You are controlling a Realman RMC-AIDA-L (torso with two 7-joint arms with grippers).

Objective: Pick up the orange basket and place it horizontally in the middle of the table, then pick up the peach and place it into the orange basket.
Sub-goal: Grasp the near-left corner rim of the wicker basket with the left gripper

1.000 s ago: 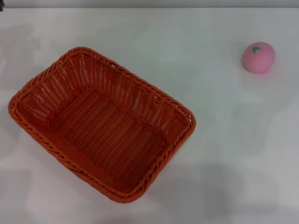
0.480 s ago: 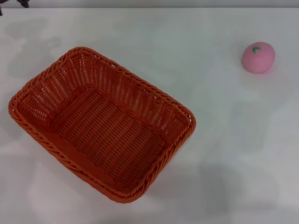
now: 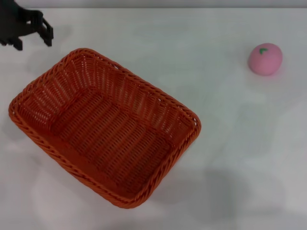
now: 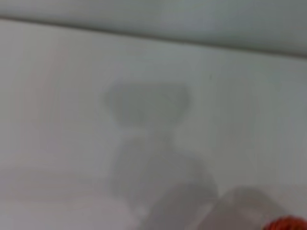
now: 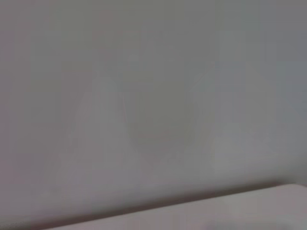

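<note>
Head view: my left gripper [image 3: 32, 39] has just come into sight at the far left corner of the table [image 3: 158, 43], fingers apart, near the basket's [image 3: 103, 127] far rim but not touching. The basket lies skewed on my left side, not yet moved. The peach [image 3: 265, 59] sits well apart, far right. My right gripper is out of sight.

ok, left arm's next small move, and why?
Probably bring the left end effector toward the basket's far rim corner and lower it. It sits at the table's far left, apart from the basket, which lies diagonal, empty and ungrasped; the peach can wait.
</note>
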